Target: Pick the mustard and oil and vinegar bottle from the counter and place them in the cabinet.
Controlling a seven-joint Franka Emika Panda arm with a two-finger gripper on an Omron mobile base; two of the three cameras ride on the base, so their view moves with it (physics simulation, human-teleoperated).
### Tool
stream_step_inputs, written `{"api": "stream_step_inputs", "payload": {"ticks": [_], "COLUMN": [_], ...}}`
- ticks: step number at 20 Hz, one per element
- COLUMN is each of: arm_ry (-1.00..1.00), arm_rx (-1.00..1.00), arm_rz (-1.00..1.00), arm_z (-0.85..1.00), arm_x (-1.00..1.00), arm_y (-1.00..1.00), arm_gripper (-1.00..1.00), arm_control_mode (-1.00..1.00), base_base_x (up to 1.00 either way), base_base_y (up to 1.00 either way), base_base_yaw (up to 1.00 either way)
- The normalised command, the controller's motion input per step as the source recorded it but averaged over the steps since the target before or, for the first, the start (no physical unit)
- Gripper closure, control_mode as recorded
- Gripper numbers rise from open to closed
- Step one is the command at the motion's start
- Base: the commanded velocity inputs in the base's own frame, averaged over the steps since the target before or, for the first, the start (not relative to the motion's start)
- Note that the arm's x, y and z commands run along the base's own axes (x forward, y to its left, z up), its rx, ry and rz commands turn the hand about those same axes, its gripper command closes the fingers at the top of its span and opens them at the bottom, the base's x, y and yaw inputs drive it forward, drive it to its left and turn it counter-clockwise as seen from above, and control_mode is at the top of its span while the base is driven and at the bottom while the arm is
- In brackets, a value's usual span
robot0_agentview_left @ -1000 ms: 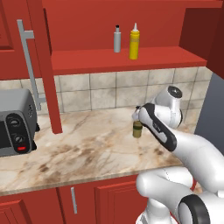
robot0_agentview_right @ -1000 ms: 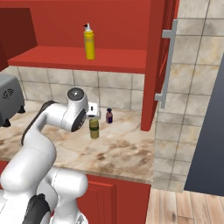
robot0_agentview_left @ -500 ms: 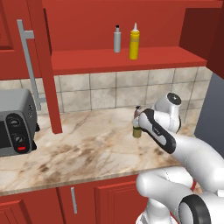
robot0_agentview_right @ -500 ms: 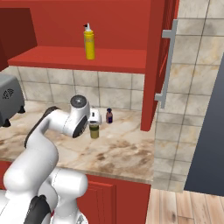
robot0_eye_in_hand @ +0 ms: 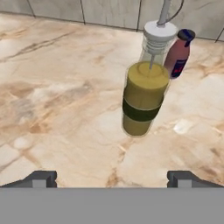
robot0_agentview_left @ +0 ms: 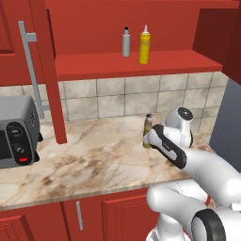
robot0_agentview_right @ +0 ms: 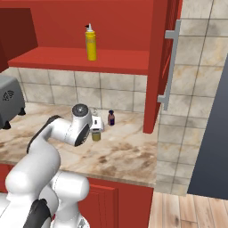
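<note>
Facing the oil and vinegar bottle point(robot0_eye_in_hand: 144, 98), pincer point(robot0_eye_in_hand: 112, 178) spread wide: likely rigid, slick, tippy; grasp its olive body.

- The tool point(robot0_eye_in_hand: 111, 178) has its jaws spread wide, and bare counter point(robot0_eye_in_hand: 57, 109) lies between them and the oil and vinegar bottle point(robot0_eye_in_hand: 143, 98), with nothing in the way.
- A small pink-red bottle point(robot0_eye_in_hand: 178, 54) stands just behind that bottle, to its right in the hand view, crowding that side.
- The tiled wall point(robot0_agentview_left: 113, 96) closes off the back of the counter.
- On the cabinet point(robot0_agentview_left: 122, 28) shelf, the mustard point(robot0_agentview_left: 144, 45) and a grey bottle point(robot0_agentview_left: 126, 42) stand near each other; the shelf to their right is free.
- The open cabinet door point(robot0_agentview_left: 47, 70) and the toaster oven point(robot0_agentview_left: 16, 136) stand at the left.
</note>
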Motion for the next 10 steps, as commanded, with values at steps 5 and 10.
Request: {"api": "stream_step_inputs", "payload": {"ticks": [5,10], "arm_ry": [0.0,0.0], "arm_rx": [-0.12,-0.02], "arm_rz": [0.0,0.0], "arm_z": [-0.14,-0.07], "arm_x": [0.03,0.07], "arm_y": [0.0,-0.02], "arm_gripper": [-1.0,-1.0], "arm_control_mode": [-1.0,-1.0], "base_base_x": [0.0,0.0], "base_base_y": [0.0,0.0], "base_base_yaw": [0.0,0.0]}}
